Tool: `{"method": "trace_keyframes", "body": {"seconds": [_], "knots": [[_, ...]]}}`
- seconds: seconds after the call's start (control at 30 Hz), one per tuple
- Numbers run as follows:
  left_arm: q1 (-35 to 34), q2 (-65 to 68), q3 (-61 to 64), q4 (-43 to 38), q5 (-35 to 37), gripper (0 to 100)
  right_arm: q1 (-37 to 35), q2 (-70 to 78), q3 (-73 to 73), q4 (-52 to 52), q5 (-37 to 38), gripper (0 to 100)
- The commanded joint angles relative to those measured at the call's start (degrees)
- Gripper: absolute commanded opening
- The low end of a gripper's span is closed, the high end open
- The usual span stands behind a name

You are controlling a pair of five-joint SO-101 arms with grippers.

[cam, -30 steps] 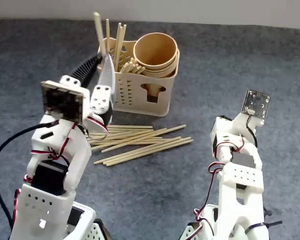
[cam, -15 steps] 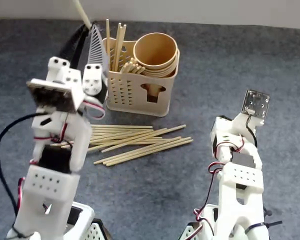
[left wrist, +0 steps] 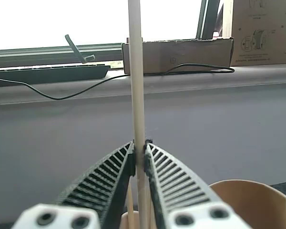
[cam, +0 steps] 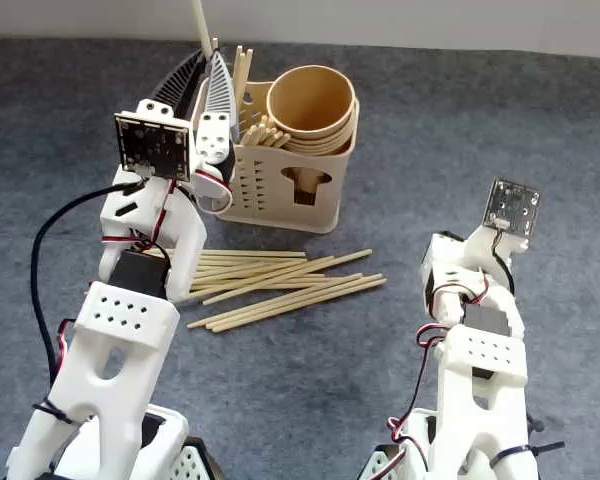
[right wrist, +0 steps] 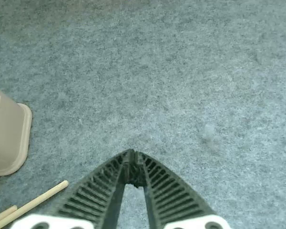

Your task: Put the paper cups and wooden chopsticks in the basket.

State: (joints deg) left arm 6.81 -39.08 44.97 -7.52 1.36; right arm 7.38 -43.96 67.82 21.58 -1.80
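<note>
My left gripper (cam: pixel 204 78) is shut on one wooden chopstick (cam: pixel 201 22) and holds it upright over the left part of the beige basket (cam: pixel 280 195). In the left wrist view the chopstick (left wrist: pixel 136 86) runs straight up between the closed fingers of that gripper (left wrist: pixel 139 153), with a paper cup rim (left wrist: pixel 248 198) below. Stacked paper cups (cam: pixel 312 100) and several chopsticks stand in the basket. Several more chopsticks (cam: pixel 280 285) lie loose on the grey mat in front of it. My right gripper (right wrist: pixel 132 168) is shut on nothing, low over the mat.
The right arm (cam: pixel 472 300) stands folded at the right, away from the basket. A basket corner (right wrist: pixel 7 138) and a chopstick end (right wrist: pixel 33 202) lie near the right gripper. Open grey mat (cam: pixel 460 130) spreads to the right of the basket.
The left arm swung the held chopstick rightward from beside the basket to over its left part. The right arm has not moved.
</note>
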Motion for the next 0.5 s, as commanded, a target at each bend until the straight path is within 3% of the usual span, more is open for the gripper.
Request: {"method": "trace_keyframes", "body": {"seconds": [0.0,0.47], "knots": [[-1.36,0.13,-1.01,1.93,0.44,7,0.40,-0.84,-0.75,-1.27,0.70,1.0],[-0.92,-0.31,-15.34,29.27,0.62,7,0.40,-0.84,-0.75,-1.27,0.70,1.0]]}}
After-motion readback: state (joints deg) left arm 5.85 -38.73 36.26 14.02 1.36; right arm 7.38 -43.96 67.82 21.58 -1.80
